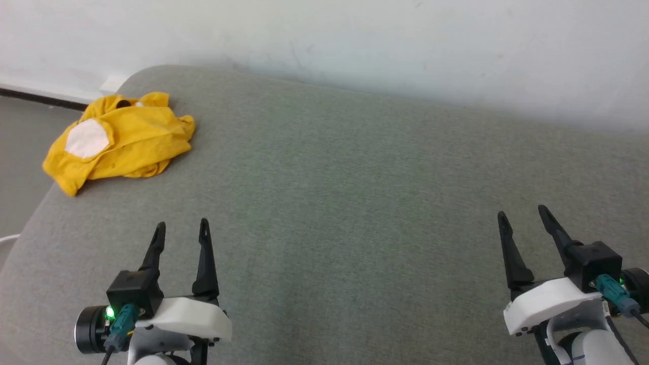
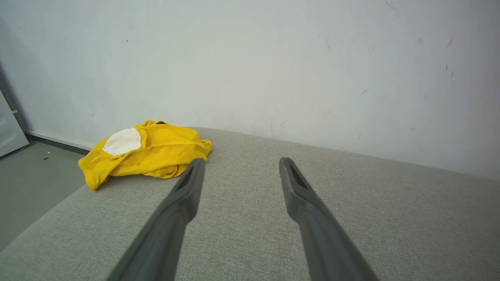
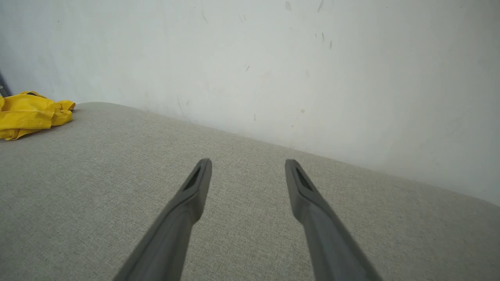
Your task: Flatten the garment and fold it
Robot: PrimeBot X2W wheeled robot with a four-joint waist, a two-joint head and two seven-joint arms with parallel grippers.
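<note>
The garment [image 1: 121, 142] is a bright yellow T-shirt with a white patch, lying crumpled in a heap at the far left corner of the grey padded surface [image 1: 345, 203]. It also lies left of centre in the left wrist view, garment [image 2: 148, 154], and at the left edge of the right wrist view, garment [image 3: 31, 113]. My left gripper [image 1: 182, 229] hovers open near the front left, well short of the heap, with nothing between its fingers. Over at the front right, my right gripper [image 1: 523, 213] is open and empty too, far from the cloth.
A pale wall [image 1: 355, 40] runs along the back of the grey surface. The surface's left edge curves down to a grey floor [image 1: 20, 167], with a dark baseboard strip [image 1: 40, 99] where floor meets wall. The yellow heap sits close to that left edge.
</note>
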